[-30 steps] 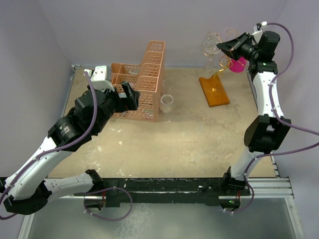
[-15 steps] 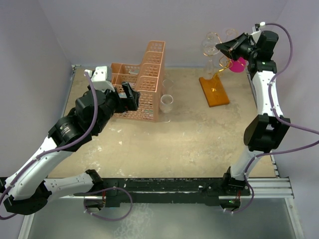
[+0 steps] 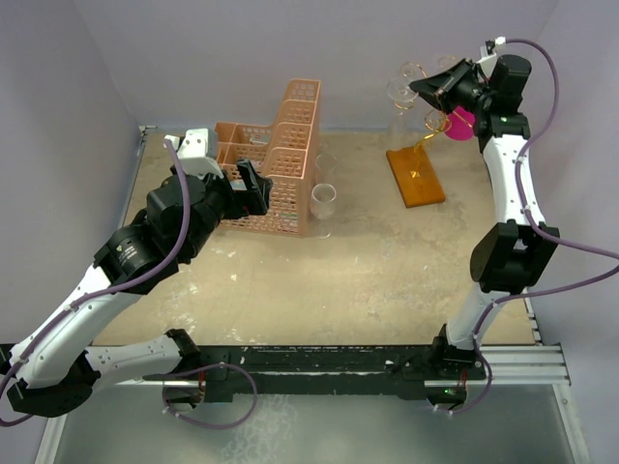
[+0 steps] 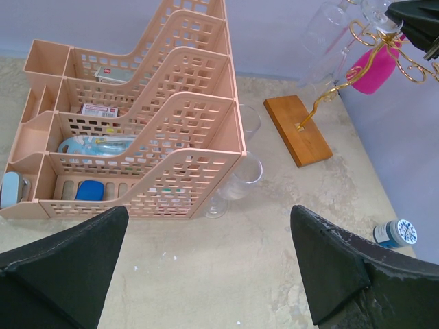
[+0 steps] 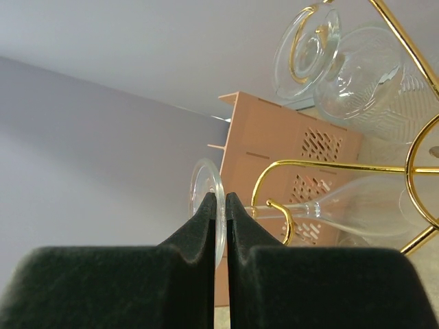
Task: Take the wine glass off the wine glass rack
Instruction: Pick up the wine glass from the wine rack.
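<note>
The wine glass rack [image 3: 417, 176] is a gold wire stand on an orange base at the back right of the table. My right gripper [image 3: 426, 87] is high beside its curled arms. It is shut on the flat foot of a clear wine glass [image 5: 206, 195]. The glass's stem lies sideways through a gold hook [image 5: 285, 219]. Another clear glass [image 5: 357, 75] hangs on the rack above it. My left gripper [image 4: 208, 212] is open and holds nothing, high over the table in front of the basket, far from the rack [image 4: 299, 129].
A peach lattice basket [image 3: 280, 159] holding small items stands at the back centre. A clear glass [image 3: 323, 200] stands upright beside it. A pink cup [image 3: 461, 124] hangs at the rack. A small blue-capped bottle [image 4: 394, 233] lies near the right wall.
My right gripper has shifted a little to the left, taking the glass's foot with it. The left arm has stayed put.
</note>
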Motion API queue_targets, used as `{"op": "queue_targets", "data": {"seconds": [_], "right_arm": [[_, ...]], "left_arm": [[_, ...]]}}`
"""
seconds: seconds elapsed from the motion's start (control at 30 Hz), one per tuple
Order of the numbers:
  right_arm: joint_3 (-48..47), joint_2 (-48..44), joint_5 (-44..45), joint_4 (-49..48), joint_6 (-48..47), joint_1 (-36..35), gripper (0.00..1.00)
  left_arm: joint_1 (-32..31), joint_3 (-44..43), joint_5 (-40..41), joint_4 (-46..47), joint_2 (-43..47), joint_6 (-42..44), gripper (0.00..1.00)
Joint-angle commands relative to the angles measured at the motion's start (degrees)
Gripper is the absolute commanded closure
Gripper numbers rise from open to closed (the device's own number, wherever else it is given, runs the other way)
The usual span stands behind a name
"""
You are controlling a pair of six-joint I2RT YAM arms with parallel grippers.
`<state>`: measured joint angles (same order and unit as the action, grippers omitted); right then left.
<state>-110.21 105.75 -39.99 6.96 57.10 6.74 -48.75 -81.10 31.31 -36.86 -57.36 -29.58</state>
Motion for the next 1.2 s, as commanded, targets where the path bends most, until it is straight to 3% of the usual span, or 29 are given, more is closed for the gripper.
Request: {"op": "queue_targets", "data": {"seconds": [0.0,0.5,1.17], "right_arm": [[-3.1,0.2,0.1,-4.7,1.8,-0.1,1.00],[-6.5,2.4,1.7,-6.0,4.5,-0.9,1.00],[3.0,-4.1,-2.9,-11.8,7.6,5.0,1.00]], "left_arm": [[0.2,-0.3,-0.2,3.1,0.3,-0.9,0.01],[0.2,-0.6,0.2,2.8,0.4,-0.7,0.01],[0.2,-0.9,-0.5,2.5,0.3,-1.3,0.01]]}}
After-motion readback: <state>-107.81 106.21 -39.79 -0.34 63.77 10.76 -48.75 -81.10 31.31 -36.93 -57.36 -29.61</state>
